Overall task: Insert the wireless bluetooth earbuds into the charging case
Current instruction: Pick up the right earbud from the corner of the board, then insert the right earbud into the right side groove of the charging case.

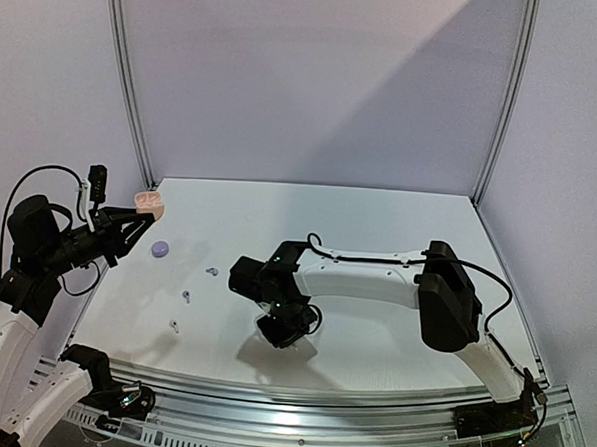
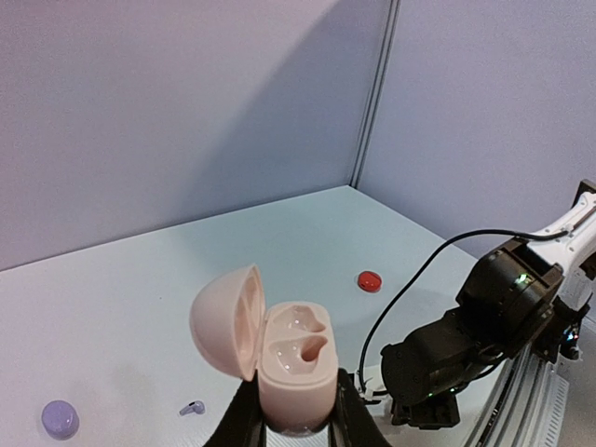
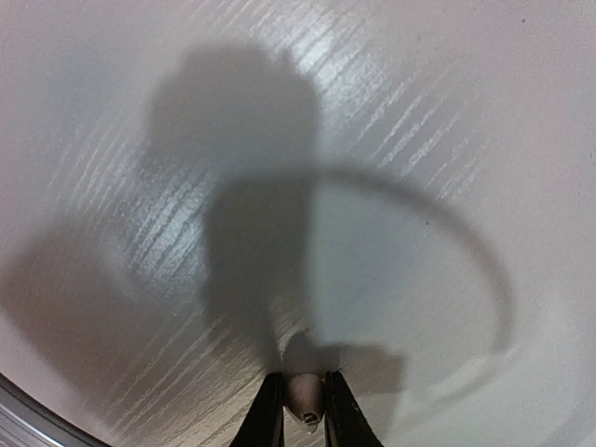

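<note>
L gripper clamps the pink case by its base. The lid hangs open toward 12 o'clock, raised off the table, prob. so the sockets face an incoming bud. Loose earbuds lie at the table's 8 o'clock, near a lilac case. R gripper is pinched narrow on a pale earbud down at the tabletop. Only L wrist cam shows the sockets, seemingly empty, and a red round item. Only R wrist cam shows the pinch.
</note>
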Robot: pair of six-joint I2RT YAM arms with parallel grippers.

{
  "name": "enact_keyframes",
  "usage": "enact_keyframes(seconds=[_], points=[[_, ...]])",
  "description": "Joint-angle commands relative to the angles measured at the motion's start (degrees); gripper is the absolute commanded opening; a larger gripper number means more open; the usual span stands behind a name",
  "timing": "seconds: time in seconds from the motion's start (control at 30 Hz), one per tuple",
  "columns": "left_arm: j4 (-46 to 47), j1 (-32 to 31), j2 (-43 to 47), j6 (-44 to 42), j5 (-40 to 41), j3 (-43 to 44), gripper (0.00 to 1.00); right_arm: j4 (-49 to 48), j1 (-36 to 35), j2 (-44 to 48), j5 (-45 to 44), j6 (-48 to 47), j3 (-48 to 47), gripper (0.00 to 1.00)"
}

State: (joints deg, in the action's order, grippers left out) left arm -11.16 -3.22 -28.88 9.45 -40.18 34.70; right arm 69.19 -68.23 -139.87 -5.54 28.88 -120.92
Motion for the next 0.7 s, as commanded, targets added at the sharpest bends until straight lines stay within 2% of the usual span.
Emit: enact_keyframes(seconds=[0.0, 0.3, 0.53, 0.67], points=[[0.0, 0.6, 0.3, -0.7, -0.7, -0.7, 0.0, -3.9, 0.6, 2.0, -0.8, 0.3, -0.5, 0.06], [2.3, 0.6, 1.3, -1.7, -1.1, -0.4, 0.0, -21.3, 2.7, 16.8, -4.2, 0.1, 0.1, 0.0], [12.9, 0.4, 3.2, -2.3, -2.3, -0.2, 0.0, -45.5, 2.5, 27.0, -4.7, -5.2, 1.7, 0.0], [17.7, 0.0, 1.9, -2.0, -4.1, 0.3, 0.0, -60.3, 1.4, 28.1, -2.6, -8.3, 1.6, 0.0]])
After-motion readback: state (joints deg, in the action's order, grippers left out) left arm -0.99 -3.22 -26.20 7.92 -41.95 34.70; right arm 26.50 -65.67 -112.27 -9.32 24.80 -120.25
